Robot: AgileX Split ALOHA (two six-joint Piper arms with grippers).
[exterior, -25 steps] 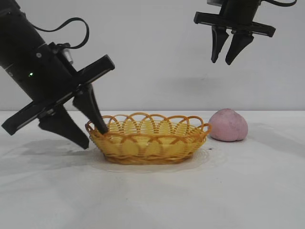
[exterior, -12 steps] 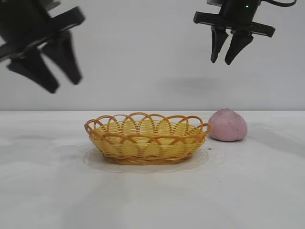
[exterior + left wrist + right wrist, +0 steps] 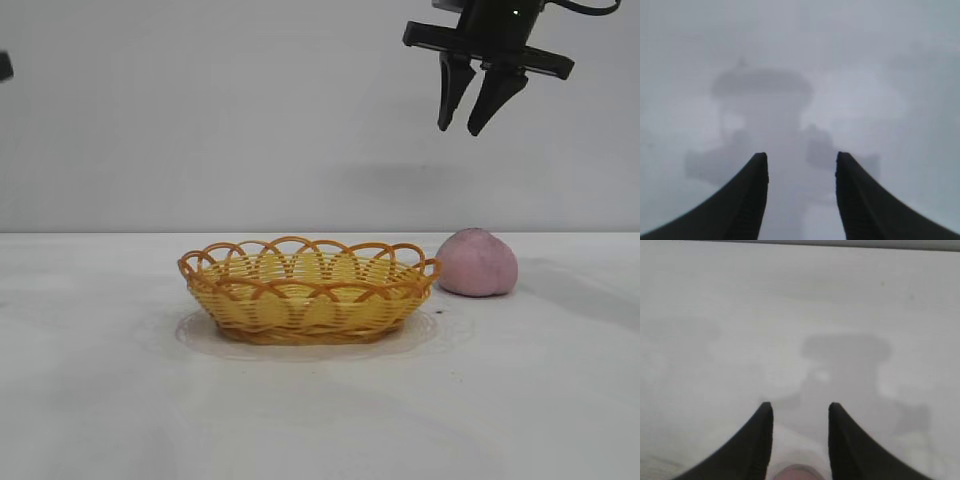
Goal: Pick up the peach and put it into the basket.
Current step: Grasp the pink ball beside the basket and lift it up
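The dull pink peach [image 3: 479,263] sits on the white table, to the right of the basket and apart from it. The yellow wicker basket [image 3: 309,289] with an orange-brown looped rim stands mid-table and holds nothing that I can see. My right gripper [image 3: 455,128] hangs high above the peach, open and empty; its wrist view shows the open gripper [image 3: 800,407] with a sliver of the peach [image 3: 795,474] between the fingers at the frame edge. My left gripper [image 3: 801,157] is open and empty, raised out of the exterior view at the upper left.
The white table [image 3: 320,410] runs across the whole scene, with a plain grey wall behind it. Only a dark sliver of the left arm [image 3: 4,66] shows at the left edge of the exterior view.
My left arm has risen from beside the basket's left rim up and out of the exterior view. The right gripper, basket and peach have stayed in place.
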